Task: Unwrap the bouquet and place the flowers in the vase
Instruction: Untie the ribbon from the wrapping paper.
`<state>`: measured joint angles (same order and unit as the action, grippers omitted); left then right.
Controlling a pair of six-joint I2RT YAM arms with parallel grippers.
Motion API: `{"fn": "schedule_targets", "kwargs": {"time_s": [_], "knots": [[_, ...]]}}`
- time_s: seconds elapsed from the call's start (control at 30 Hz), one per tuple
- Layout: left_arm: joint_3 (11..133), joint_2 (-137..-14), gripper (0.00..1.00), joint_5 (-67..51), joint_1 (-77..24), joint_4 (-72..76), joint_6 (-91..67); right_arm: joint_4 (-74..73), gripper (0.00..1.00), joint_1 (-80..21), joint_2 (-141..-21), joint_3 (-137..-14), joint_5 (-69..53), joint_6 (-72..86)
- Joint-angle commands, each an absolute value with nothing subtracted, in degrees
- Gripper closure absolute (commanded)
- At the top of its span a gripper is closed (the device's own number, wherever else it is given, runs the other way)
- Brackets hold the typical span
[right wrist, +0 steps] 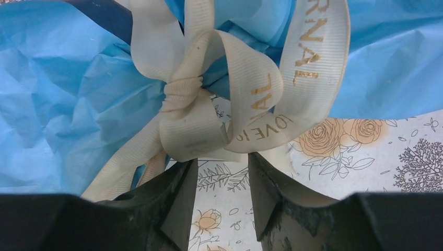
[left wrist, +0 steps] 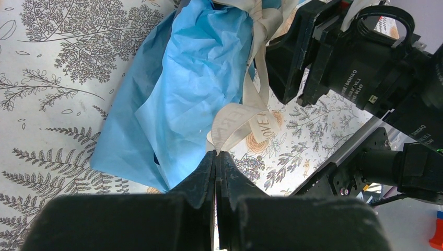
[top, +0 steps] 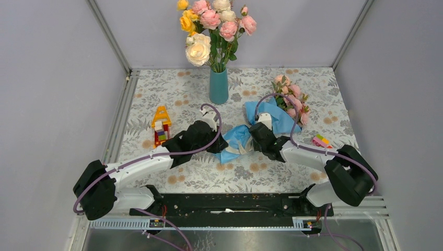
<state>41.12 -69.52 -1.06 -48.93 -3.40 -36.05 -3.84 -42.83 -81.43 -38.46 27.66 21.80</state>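
The bouquet (top: 282, 112) lies on the floral tablecloth, its pink flowers (top: 292, 97) at the far right and its crinkled blue paper (left wrist: 193, 68) trailing toward the middle. A cream ribbon (right wrist: 209, 104) with gold lettering is tied in a bow round the paper. My left gripper (left wrist: 217, 153) is shut on one ribbon tail (left wrist: 245, 123) at the paper's near end. My right gripper (right wrist: 223, 159) faces it with jaws apart, its tips just under the bow's loop and bare cloth showing between them. The teal vase (top: 219, 86) stands at the back and holds big cream, yellow and pink roses (top: 209, 26).
A toy brick house (top: 161, 125) stands behind the left arm. A few coloured blocks (top: 321, 140) lie behind the right arm. Grey walls and metal rails (top: 121, 115) bound the table on three sides.
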Motion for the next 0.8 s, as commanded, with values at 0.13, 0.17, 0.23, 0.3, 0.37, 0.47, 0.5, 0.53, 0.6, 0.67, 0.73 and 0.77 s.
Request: {"fn": "schedule_targets", "kwargs": {"time_s": [0.13, 0.17, 0.23, 0.3, 0.37, 0.47, 0.5, 0.53, 0.6, 0.67, 0.73, 0.77], "knots": [[44.03, -68.56, 1.0, -2.11, -48.51, -2.55, -35.9, -4.57, 0.57, -43.46, -85.54, -42.23, 32.89, 22.41], [44.11, -68.54, 1.0, -2.11, -48.5, -2.65, -35.89, -4.59, 0.57, -43.49, -85.56, -42.15, 33.07, 22.68], [44.33, -68.55, 1.0, -2.19, -48.52, -2.95, -35.74, -4.52, 0.57, -43.49, -85.89, -41.81, 33.39, 23.2], [44.62, -68.71, 1.0, -2.28, -48.51, -3.41, -35.5, -4.52, 0.53, -43.46, -86.63, -41.63, 34.42, 23.48], [44.81, -68.73, 1.0, -2.29, -48.44, -3.74, -35.28, -4.56, 0.5, -43.43, -87.51, -41.66, 35.14, 23.7], [44.82, -68.81, 1.0, -2.29, -48.38, -3.72, -35.28, -4.01, 0.51, -43.46, -88.65, -41.76, 35.74, 23.82], [44.82, -68.82, 1.0, -2.29, -48.42, -3.73, -35.37, -3.83, 0.52, -43.45, -89.0, -41.8, 35.9, 23.94], [44.96, -68.9, 1.0, -2.29, -48.35, -3.65, -35.35, -3.66, 0.53, -43.43, -89.24, -41.76, 36.17, 23.99], [44.91, -69.05, 1.0, -2.36, -48.32, -3.67, -35.38, -3.27, 0.56, -43.45, -89.52, -41.62, 36.95, 23.9], [45.1, -69.23, 1.0, -2.45, -48.33, -3.62, -35.26, -2.72, 0.62, -43.48, -89.73, -41.51, 37.57, 23.7], [45.15, -69.51, 1.0, -2.66, -48.24, -3.64, -35.21, -2.15, 0.72, -43.42, -89.7, -41.36, 38.14, 23.33], [45.21, -69.65, 1.0, -2.72, -48.25, -3.75, -35.16, -1.86, 0.77, -43.48, -89.54, -41.27, 38.45, 23.22]]}}
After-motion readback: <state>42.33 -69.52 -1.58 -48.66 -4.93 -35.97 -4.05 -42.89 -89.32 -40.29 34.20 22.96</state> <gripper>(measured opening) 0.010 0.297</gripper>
